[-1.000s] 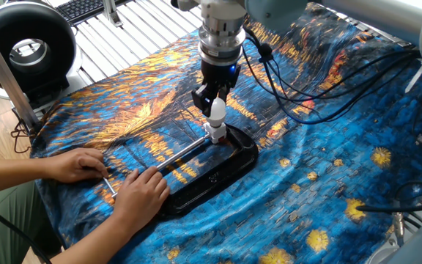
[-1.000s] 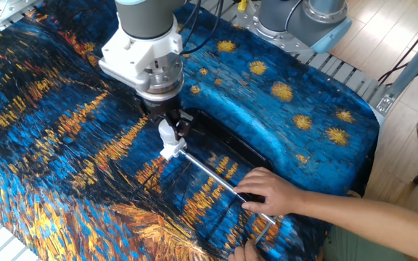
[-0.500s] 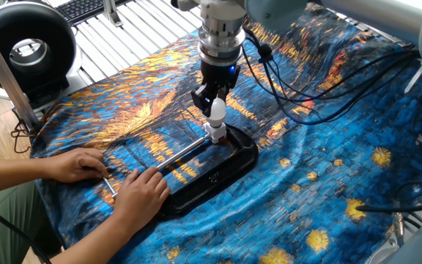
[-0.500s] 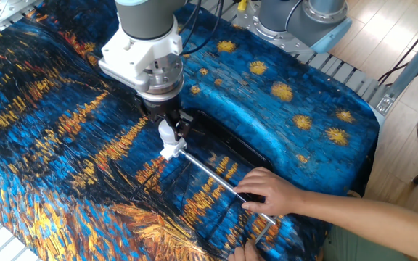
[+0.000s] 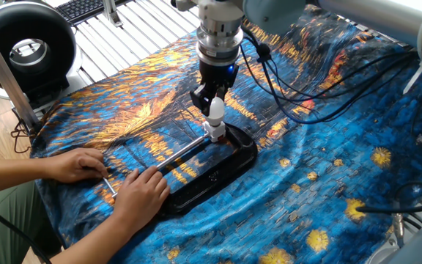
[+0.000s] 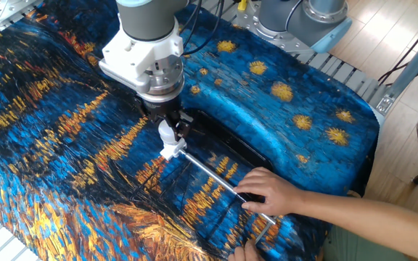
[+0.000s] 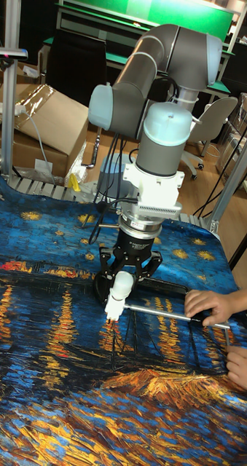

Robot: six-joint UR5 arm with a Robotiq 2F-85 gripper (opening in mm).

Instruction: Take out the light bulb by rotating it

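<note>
A: Where is the gripper (image 5: 215, 104)?

B: It hangs straight down over the far end of the black tray (image 5: 229, 170), its fingers (image 7: 105, 265) closed around the bulb (image 5: 216, 110). The round white top sits between the fingertips.

A: And below the gripper?

B: Right under it the bulb's white collar meets the white socket (image 5: 215, 133), which is held up at the end of a silver rod. In the other fixed view the bulb (image 6: 167, 131) and socket (image 6: 169, 150) stack in one line beneath the gripper (image 6: 167, 125). Whether the screw base is out of the socket, I cannot tell.

A: What is beside it?

B: The silver rod (image 5: 182, 152) runs from the socket, away from the gripper, toward the person's hands. One hand (image 5: 73, 164) holds the rod's far end by a short crossbar; the other hand (image 5: 141, 190) grips the rod near the tray's edge.

A: In the tall view?

B: The gripper (image 7: 121, 282) points down with the bulb (image 7: 121, 285) between its fingers, the socket (image 7: 113, 309) just below, the rod (image 7: 170, 313) leading sideways to a hand (image 7: 211, 305). All of it is above a blue and orange painted cloth (image 5: 328, 183).
</note>
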